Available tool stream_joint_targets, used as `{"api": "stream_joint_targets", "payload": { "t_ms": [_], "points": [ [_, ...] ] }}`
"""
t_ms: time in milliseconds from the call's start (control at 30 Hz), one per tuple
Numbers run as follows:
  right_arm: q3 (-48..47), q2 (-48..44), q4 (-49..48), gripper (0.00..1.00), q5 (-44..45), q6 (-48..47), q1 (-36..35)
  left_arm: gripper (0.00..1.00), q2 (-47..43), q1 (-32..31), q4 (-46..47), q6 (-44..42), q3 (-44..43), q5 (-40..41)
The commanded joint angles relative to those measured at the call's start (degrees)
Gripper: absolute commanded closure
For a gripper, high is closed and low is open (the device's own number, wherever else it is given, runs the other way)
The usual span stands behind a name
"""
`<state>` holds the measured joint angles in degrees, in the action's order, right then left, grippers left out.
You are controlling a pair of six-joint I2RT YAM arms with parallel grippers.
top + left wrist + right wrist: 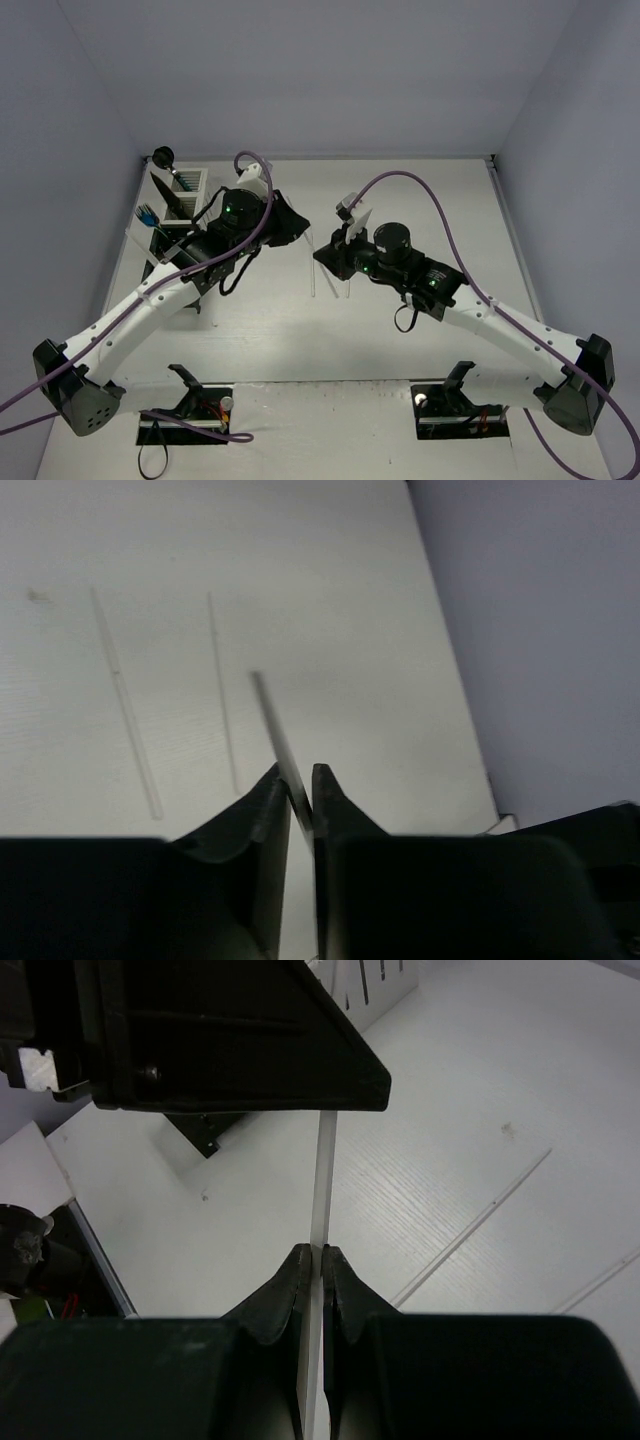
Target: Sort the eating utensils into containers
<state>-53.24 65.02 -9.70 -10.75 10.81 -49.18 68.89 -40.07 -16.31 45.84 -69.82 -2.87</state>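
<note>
A thin pale chopstick (322, 1180) is pinched in my right gripper (320, 1250), which is shut on it, and it runs up under the black body of my left gripper (230, 1035). In the left wrist view my left gripper (297, 770) is also shut on a chopstick (275, 720), whose free tip points ahead. Both grippers (295, 225) (335, 252) meet above the middle of the table. Two more chopsticks (125, 705) (222, 690) lie flat on the table below. The containers (190, 183) (165, 240) stand at the far left, with a black spoon (160, 157) and a blue fork (147, 213) sticking out.
The loose chopsticks (315, 282) (348, 285) lie side by side just in front of the right gripper. Grey walls close the table on three sides. Purple cables arc over both arms. Black arm bases (185, 415) (460, 410) sit at the near edge.
</note>
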Motion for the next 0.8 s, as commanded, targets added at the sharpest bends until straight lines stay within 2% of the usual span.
{"api": "stream_joint_targets", "payload": {
  "t_ms": [0,33,133,167,233,267,333,400,533,633,767],
  "points": [
    [-2.92,1.03,-6.92,0.93,-1.27,0.97,-0.39,1.0,-2.65,-0.27,3.65,-0.08,-0.44,4.54],
    [-2.92,1.15,-6.99,0.85,-1.21,0.97,-0.39,1.0,-3.33,-0.27,3.65,-0.21,-0.26,5.47],
    [-3.18,1.89,-7.0,0.44,-0.26,1.78,-0.35,1.0,-5.39,-0.23,1.83,-1.87,0.48,8.94],
    [-3.18,2.07,-7.0,0.35,0.47,2.03,-0.3,1.0,-5.91,-0.15,0.07,-2.66,0.23,10.41],
    [-2.94,2.29,-6.75,0.26,2.52,2.93,-0.3,1.0,-7.93,0.07,-4.57,-6.45,-1.11,16.34],
    [-2.68,2.23,-6.73,0.26,2.67,3.23,-0.23,1.0,-8.07,0.24,-4.87,-6.72,-1.2,19.1],
    [-1.57,1.67,-6.0,0.17,7.66,4.52,-0.1,1.0,-10.54,2.81,-9.66,-10.5,-2.6,26.69],
    [-1.04,1.53,-4.05,0.14,14.1,5.29,0.24,1.0,-13.23,7.13,-12.65,-13.05,-2.49,29.81],
    [-0.56,2.28,-0.64,0.13,20.56,6.64,1.41,1.0,-16.97,18.5,-14.7,-16.82,-0.89,29.87],
    [0.59,3.21,-0.09,0.13,19.4,7.76,3.22,1.0,-18.53,29.3,-13.83,-20.45,0.76,28.61],
    [1.64,4.71,0.18,0.13,18.28,8.16,4.27,1.0,-18.56,36.94,-11.13,-23.74,2.67,28.41]
  ]
}}
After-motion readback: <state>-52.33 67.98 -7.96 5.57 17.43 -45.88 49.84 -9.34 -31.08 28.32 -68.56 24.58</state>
